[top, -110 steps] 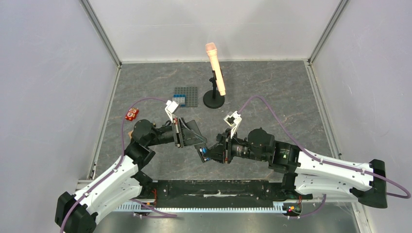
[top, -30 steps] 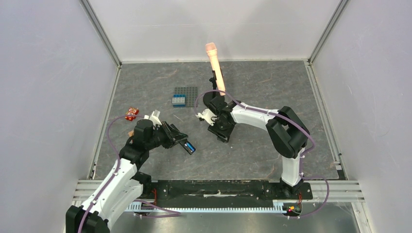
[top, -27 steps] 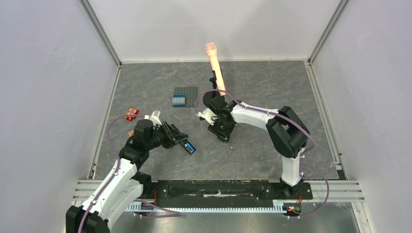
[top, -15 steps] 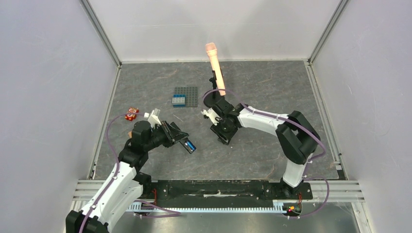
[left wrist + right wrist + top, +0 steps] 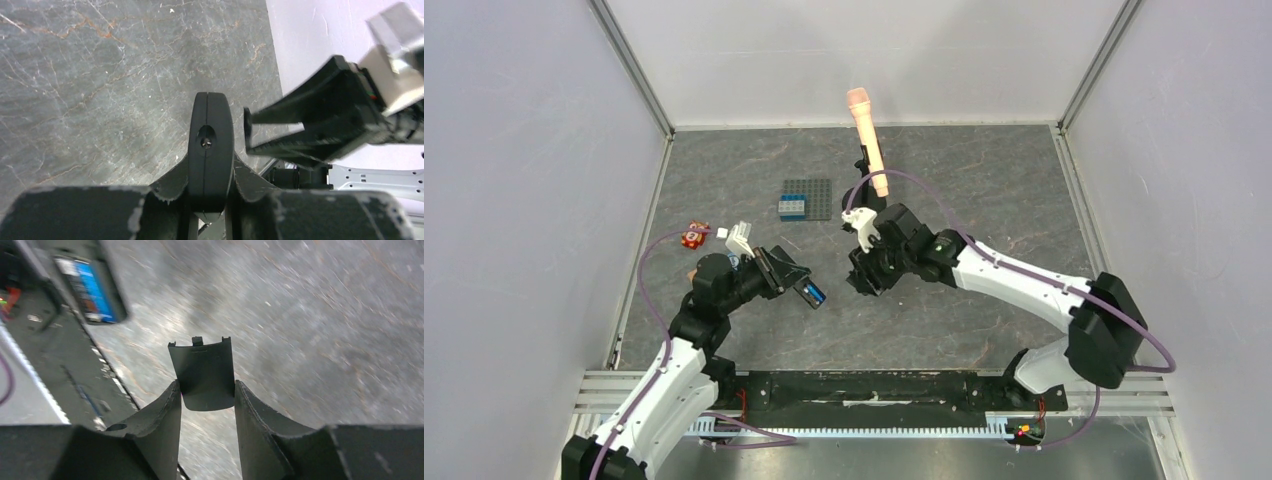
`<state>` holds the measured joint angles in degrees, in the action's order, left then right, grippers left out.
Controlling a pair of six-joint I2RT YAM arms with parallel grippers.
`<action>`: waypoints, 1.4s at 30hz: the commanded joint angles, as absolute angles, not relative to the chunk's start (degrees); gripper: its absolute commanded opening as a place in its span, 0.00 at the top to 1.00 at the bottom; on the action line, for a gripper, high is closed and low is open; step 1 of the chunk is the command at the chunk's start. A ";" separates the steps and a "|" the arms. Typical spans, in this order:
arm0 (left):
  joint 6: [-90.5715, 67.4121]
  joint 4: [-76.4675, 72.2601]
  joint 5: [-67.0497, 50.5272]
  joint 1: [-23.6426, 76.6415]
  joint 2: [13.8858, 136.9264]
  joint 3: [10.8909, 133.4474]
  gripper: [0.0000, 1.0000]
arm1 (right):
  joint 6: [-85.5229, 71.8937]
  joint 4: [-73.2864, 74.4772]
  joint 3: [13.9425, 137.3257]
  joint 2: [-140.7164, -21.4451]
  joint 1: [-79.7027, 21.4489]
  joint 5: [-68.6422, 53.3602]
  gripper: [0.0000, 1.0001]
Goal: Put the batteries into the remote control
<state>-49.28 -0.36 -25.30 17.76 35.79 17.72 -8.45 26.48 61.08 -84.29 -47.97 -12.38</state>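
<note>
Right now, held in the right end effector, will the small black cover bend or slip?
The cover looks thin and curved, so probably light and slightly flexible. Gripped only at one end, it might pivot. Its small tabs look fragile.

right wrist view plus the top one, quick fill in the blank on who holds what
1. The back cover is clamped in the jaws of the ____.
2. The remote control, in the left gripper, shows a ____ label in its open bay.
3. The blue brick sits on a ____ baseplate.
Missing: right gripper; blue; grey.
</note>
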 commanded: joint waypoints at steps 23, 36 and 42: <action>-43.55 -7.38 -26.80 17.93 34.51 18.02 0.98 | -23.18 12.27 66.66 -85.35 -63.03 -5.57 0.64; -44.92 -3.87 -26.63 17.93 36.56 20.87 0.98 | -22.88 15.05 69.35 -89.15 -63.71 -3.23 0.65; -45.09 -3.69 -26.93 17.92 36.70 21.23 0.98 | -23.36 15.18 69.74 -90.48 -63.81 -2.99 0.65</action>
